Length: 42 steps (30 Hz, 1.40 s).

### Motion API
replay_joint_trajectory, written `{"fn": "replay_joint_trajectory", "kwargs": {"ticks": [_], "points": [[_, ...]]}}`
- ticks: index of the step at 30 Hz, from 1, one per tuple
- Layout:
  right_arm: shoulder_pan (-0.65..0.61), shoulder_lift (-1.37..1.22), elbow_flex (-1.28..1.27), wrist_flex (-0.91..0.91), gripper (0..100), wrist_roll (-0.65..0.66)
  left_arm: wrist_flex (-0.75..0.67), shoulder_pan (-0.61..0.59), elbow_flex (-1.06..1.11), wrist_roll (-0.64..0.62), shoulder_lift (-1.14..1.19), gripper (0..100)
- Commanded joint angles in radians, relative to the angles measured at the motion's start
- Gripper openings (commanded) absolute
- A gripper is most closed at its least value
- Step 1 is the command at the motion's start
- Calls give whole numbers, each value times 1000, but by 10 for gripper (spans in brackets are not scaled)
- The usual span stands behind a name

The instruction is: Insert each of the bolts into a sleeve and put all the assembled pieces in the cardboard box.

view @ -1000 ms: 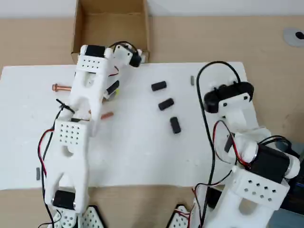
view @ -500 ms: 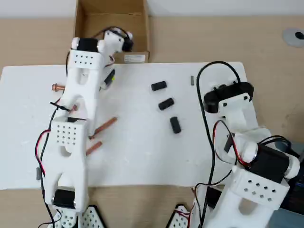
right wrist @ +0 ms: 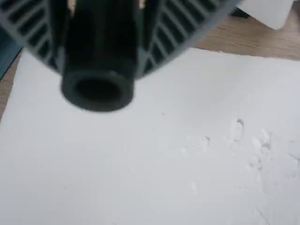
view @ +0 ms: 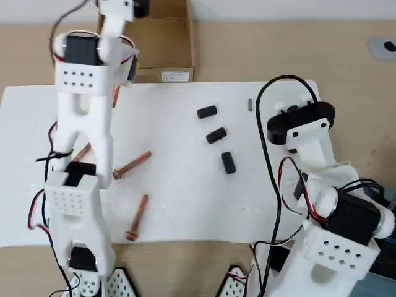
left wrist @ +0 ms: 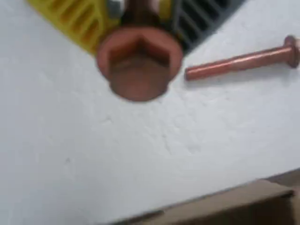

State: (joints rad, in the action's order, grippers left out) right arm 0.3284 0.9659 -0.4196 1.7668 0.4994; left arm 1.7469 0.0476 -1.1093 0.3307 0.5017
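Observation:
My left gripper (left wrist: 140,9) is shut on a copper bolt (left wrist: 139,63), whose hex head faces the wrist camera. In the high view this left gripper (view: 122,77) hangs over the white sheet's far edge, just in front of the cardboard box (view: 167,43), with the bolt's shank (view: 115,96) showing below it. My right gripper (right wrist: 101,28) is shut on a black sleeve (right wrist: 97,89) with its hollow end open to the camera; the right gripper (view: 301,124) sits over the sheet's right side. Three loose sleeves (view: 216,135) lie mid-sheet. Loose bolts (view: 132,164) rest near the left arm.
The white foam sheet (view: 185,198) covers most of the wooden table. One bolt (view: 137,216) lies near its front edge, another (view: 82,151) peeks from behind the left arm. A further bolt (left wrist: 243,60) lies on the sheet in the left wrist view. Cables trail around the right arm.
The left arm has risen and swung to the far left with the bolt, uncovering bolts on the sheet. The right arm has barely shifted.

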Motion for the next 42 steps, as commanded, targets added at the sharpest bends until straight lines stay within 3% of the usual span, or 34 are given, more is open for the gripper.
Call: {"fn": "replay_joint_trajectory", "kwargs": {"ticks": [1,12,17,27,32,42], "points": [[7,15,59,6,10,8,6,-35,-58,-54,-114,2],[15,16,159,8,10,-5,6,-124,-58,-170,-314,2],[15,16,259,8,10,-107,6,-167,-51,-213,-409,2],[15,47,332,8,10,-253,8,-302,-23,-443,-579,1],[8,199,268,2,9,-258,8,-325,198,-445,-811,1],[13,417,8,-55,9,-285,-17,-318,1007,-465,-1402,1]]}}
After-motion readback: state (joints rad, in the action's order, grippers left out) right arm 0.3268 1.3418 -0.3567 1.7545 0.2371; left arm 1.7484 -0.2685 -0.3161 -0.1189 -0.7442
